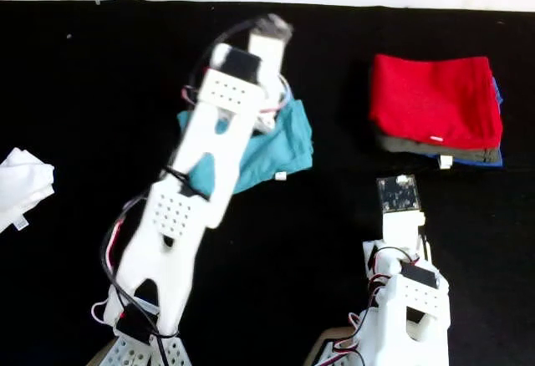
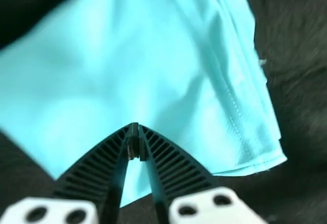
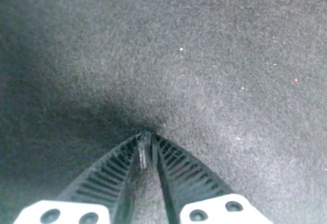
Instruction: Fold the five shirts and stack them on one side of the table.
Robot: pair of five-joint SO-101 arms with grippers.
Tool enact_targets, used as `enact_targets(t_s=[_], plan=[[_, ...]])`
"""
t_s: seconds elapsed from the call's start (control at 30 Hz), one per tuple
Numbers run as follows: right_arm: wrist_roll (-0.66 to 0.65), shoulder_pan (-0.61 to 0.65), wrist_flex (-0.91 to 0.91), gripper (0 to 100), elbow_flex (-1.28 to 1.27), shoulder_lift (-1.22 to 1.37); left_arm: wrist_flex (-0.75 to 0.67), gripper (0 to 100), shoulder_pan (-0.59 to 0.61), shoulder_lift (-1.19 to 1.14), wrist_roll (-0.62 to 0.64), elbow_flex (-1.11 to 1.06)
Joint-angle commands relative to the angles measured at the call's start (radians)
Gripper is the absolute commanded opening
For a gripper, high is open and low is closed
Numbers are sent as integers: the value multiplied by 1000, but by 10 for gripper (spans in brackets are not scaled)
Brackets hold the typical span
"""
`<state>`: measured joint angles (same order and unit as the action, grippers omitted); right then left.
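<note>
Now the left gripper [image 2: 135, 147] fingers pressed together over the teal shirt [image 1: 280, 149] at centre, right gripper [image 3: 148, 150] fingers pressed together above the black bench [image 3: 230, 55], red shirt [image 1: 435, 99] topping the stack [image 1: 439, 147] on the right side, white shirt [image 1: 23, 184] at the opposite edge

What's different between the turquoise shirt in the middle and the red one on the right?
The turquoise shirt lies alone on the black table; the red shirt tops a stack of other shirts. The turquoise shirt sits askew with looser edges, while the red shirt is a squarer, neater shape. The left gripper is right over the turquoise shirt; no arm is over the red shirt. Both are folded.
</note>
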<state>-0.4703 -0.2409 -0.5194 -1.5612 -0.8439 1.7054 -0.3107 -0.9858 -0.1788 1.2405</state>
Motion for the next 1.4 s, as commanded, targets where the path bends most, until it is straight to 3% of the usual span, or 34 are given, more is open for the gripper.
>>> enact_targets(t_s=[0.0,0.17,0.33,0.57,0.67,0.8,1.0,1.37], plan=[[-8,-8,22,6,-16,-1,5,18,-77,-19,-11,13],[-8,-8,22,6,-16,-1,-74,21,-166,-88,-9,13],[-8,-8,22,6,-16,-1,-173,21,-166,-96,-6,18],[-8,-8,35,6,-18,-1,-68,146,-90,-36,-6,186],[-8,-8,35,6,-18,-1,-68,150,-45,-38,-6,188],[-8,-8,35,6,-18,-1,-216,117,-2,-58,0,136],[-8,-8,35,6,-18,-1,-462,105,18,-136,109,137],[-8,-8,35,6,-18,-1,-526,101,65,-197,110,163]])
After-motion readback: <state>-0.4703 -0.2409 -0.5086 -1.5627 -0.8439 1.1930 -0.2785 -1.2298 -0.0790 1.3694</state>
